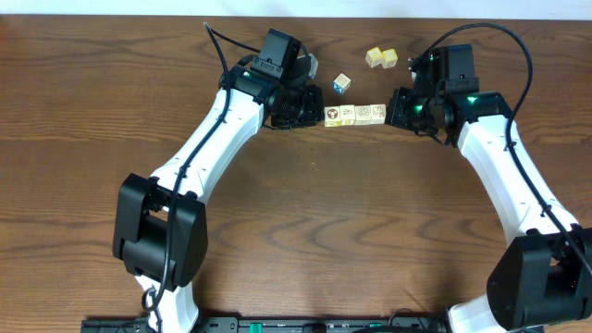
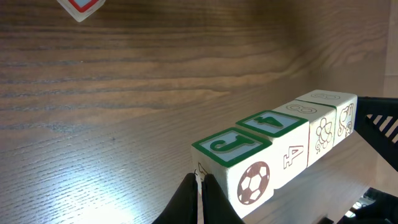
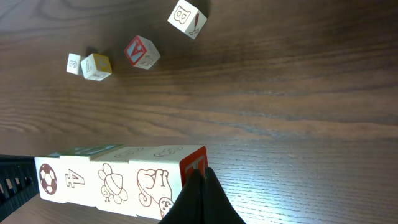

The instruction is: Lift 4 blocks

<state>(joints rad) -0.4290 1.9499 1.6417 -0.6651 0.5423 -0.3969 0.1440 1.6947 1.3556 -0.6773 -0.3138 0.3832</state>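
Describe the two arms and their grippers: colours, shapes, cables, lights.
The left arm and right arm have white links and bulky black joints. Thin black cables loop over each wrist. Green lights glow on the right wrist. The left gripper and right gripper are black and taper to a point.

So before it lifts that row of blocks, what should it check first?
1. Four blocks in one straight row, faces touching: ok.
2. Left hand shut, tip at the football-marked end: ok.
3. Right hand shut, tip at the opposite end: ok.
4. Squeeze firm enough to hold the row: cannot tell.
5. Blue-faced block and two yellow blocks apart from the row: ok.
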